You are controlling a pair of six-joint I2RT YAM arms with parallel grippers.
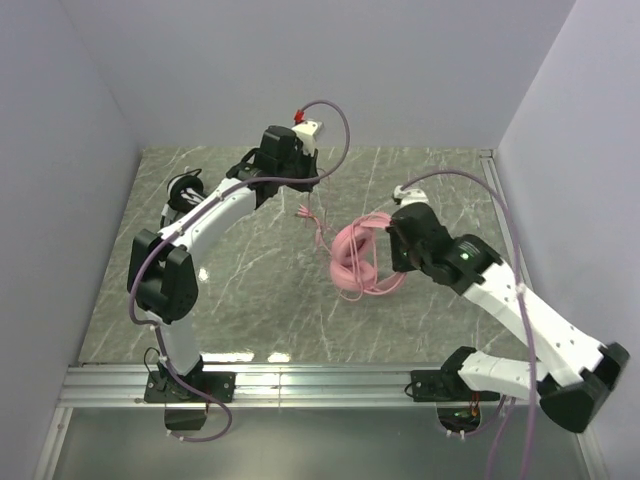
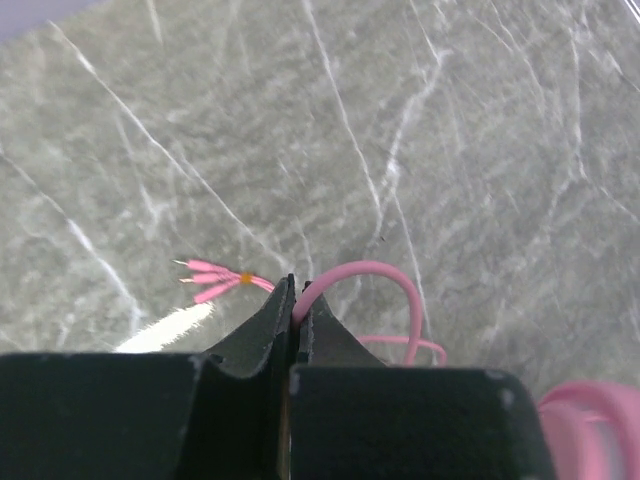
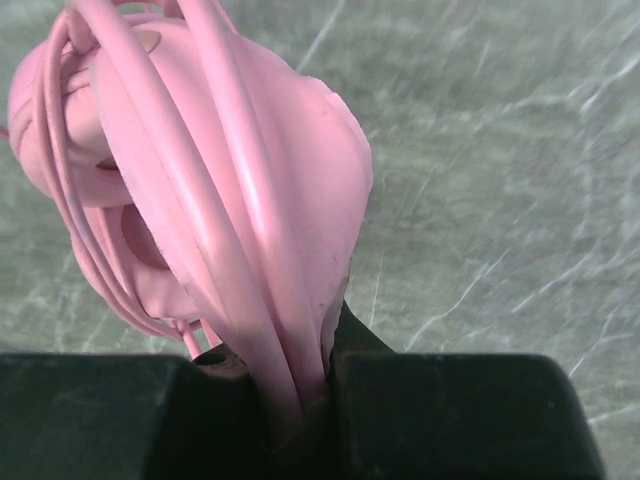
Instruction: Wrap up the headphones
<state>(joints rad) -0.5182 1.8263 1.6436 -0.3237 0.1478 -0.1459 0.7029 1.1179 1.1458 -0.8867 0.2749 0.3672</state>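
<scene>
The pink headphones (image 1: 354, 262) stand near the middle of the marble table, with pink cable turns lying over the headband. My right gripper (image 1: 392, 238) is shut on them from the right; in the right wrist view its jaws (image 3: 288, 350) pinch the pink band and cable strands (image 3: 240, 230). My left gripper (image 1: 292, 172) hovers behind and to the left, shut on the thin pink cable (image 2: 372, 272) near its free end. The cable's splayed tip (image 2: 212, 279) lies on the table just past the left gripper (image 2: 296, 287). The black-and-white headphones (image 1: 184, 190) lie at the far left, partly hidden behind my left arm.
White walls close in the table on the left, back and right. A metal rail (image 1: 320, 382) runs along the near edge by the arm bases. Purple arm cables (image 1: 340, 125) loop above both wrists.
</scene>
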